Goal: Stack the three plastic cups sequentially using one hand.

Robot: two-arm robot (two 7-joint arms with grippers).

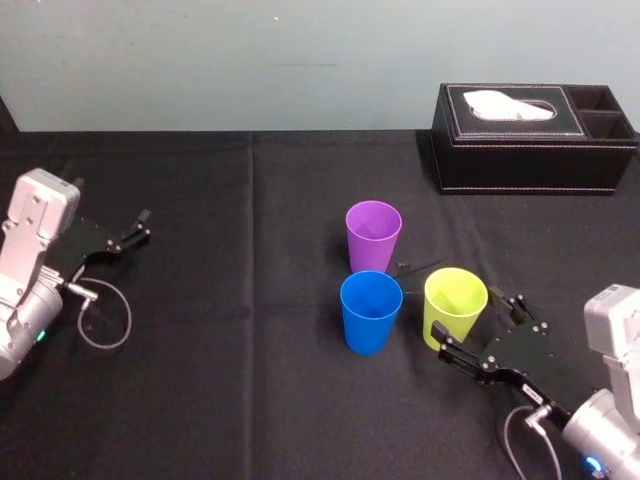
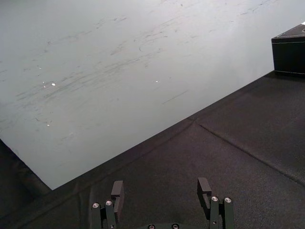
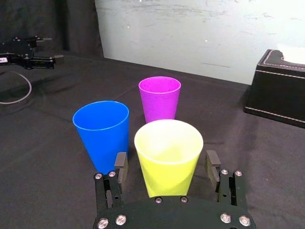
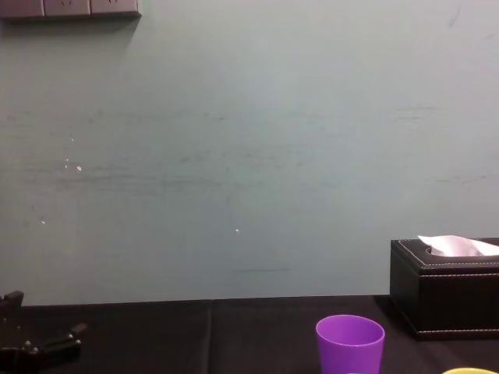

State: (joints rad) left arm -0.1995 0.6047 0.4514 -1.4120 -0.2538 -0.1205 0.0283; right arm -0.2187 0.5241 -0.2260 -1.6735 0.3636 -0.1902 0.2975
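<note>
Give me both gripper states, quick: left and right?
Left gripper: open, holding nothing.
Right gripper: open, straddling the yellow-green cup, not yet gripping it.

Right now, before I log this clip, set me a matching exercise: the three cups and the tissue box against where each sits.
Things: 1 purple cup; 2 blue cup; 3 yellow-green cup; 4 black tissue box.
Places: A flanked by the open right gripper; B far right of the table; C farthest cup from the robot; D beside the yellow-green cup, on its left.
Pairs: 1-C; 2-D; 3-A; 4-B.
</note>
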